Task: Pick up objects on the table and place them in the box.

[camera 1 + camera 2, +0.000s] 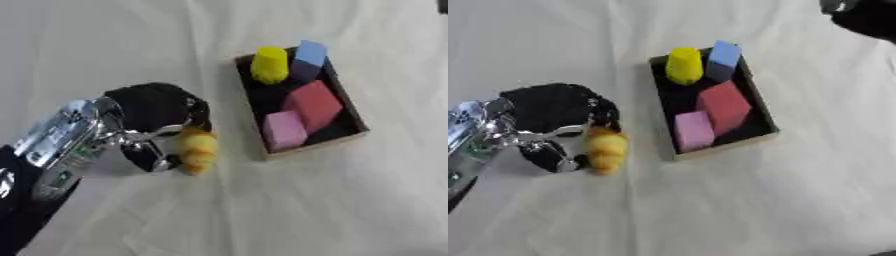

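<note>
Your tabletop (pixel 350 210) wears a creased white cloth.
Box (pixel 359 131) toward its far right holds four blocks: yellow, blue, red, pink. Your left hand (pixel 157 127) is curled round one yellow toy (pixel 198 150) just beside the box.

Both eye views look steeply down from the head onto the cloth-covered worktop (pixel 350 210), sharing the box (pixel 357 131) right of centre, slightly offset sideways.
</note>
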You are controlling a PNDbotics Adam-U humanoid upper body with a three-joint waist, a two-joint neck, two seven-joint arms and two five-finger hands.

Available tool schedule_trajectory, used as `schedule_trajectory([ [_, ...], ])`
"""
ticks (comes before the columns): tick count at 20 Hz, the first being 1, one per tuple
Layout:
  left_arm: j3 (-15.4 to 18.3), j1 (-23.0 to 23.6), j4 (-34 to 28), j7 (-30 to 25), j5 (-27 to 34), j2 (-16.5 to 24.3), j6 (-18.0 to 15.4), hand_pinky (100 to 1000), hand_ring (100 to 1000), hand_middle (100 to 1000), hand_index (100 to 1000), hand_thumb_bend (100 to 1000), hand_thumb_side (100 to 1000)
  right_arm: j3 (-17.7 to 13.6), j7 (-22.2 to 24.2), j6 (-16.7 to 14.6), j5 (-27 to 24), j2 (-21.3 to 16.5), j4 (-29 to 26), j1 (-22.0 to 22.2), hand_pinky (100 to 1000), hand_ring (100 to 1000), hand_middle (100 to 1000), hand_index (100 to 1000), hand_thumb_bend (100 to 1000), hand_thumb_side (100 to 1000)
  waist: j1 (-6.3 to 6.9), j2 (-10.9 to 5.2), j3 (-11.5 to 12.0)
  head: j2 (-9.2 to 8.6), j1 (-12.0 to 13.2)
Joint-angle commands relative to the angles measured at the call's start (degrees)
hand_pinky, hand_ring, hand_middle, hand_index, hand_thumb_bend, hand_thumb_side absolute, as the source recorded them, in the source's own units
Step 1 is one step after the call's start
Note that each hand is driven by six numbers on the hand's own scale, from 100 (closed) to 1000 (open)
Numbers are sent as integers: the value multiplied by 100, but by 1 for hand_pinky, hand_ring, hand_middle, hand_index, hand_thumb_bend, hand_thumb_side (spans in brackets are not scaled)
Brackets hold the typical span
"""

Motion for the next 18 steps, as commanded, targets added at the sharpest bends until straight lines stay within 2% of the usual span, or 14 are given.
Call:
schedule_trajectory([
  [1, -37, -26, 98, 158, -109, 11, -48, 780, 776, 739, 773, 302, 100, -85, -9, 8, -39, -106, -83, -41, 872, 789, 644, 803, 100, 100, 72, -86, -23, -32, 14],
  [3, -43, -21, 113, 232, -134, 9, -69, 762, 752, 711, 750, 260, 100, -90, -15, 14, -41, -101, -83, -31, 872, 789, 643, 803, 100, 100, 70, -92, -21, -26, 13],
  [8, -48, -8, 143, 454, -309, -9, -117, 729, 696, 641, 694, 278, 100, -94, -19, 20, -51, -81, -83, -16, 872, 789, 642, 803, 100, 100, 59, -105, -27, -24, 16],
  [13, -44, 75, 149, 1233, -441, -39, -151, 701, 611, 548, 583, 164, 100, -113, -35, 28, -58, -67, -83, 17, 872, 789, 642, 803, 100, 100, 50, -119, -33, -19, 13],
  [16, -64, 109, -64, 1485, -384, 11, -166, 693, 600, 534, 570, 138, 100, -133, -55, 38, -54, -69, -83, 50, 872, 789, 641, 803, 100, 100, 53, -127, -24, -10, -10],
  [18, -40, 100, -389, 1415, -347, 73, -126, 693, 600, 535, 570, 140, 100, -144, -70, 44, -52, -70, -83, 75, 873, 788, 641, 803, 100, 100, 55, -130, -11, -16, -31],
])
